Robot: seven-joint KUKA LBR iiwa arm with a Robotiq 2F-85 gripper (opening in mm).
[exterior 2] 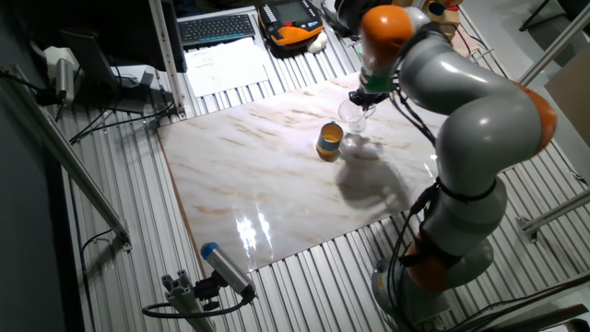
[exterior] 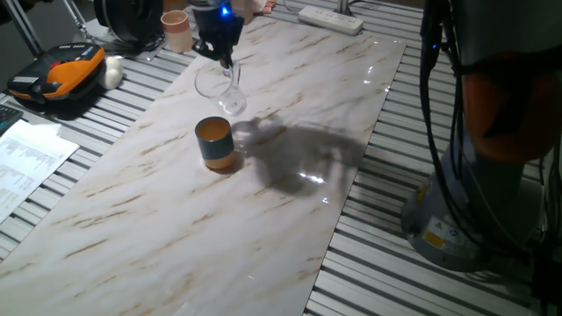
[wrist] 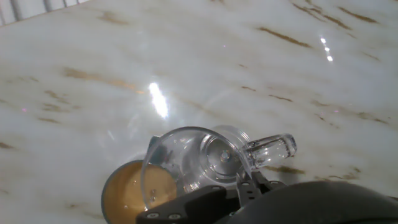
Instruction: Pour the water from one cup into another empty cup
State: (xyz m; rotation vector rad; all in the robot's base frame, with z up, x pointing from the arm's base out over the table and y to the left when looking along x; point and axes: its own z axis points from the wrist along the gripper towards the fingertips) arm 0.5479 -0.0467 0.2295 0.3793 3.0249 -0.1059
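We see the gripper closed on the glass cup, its jaws pinching the glass at the upper side while the cup hangs below them, lifted clear of the marble tabletop and tipped well over. In the hand view the glass lies almost on its side, open mouth toward the camera and its handle sticking out toward three o'clock, with the dark fingers rising from the bottom edge to clamp it. The relation that matters is mouth to target: the glass's long axis runs from the jaws down and away toward the teal cup, which stands upright on the table at about six o'clock from the gripper in the one fixed view, just below and a little in front of the glass. In the hand view the orange inside of that cup shows at roughly eight o'clock, partly seen through the glass rim, so we judge the mouth to sit over or very near its opening. From the other fixed view the glass hangs at two o'clock from the teal cup, close but apart. The water is too clear for us to make out. A pinkish cup stands well away at the far edge.
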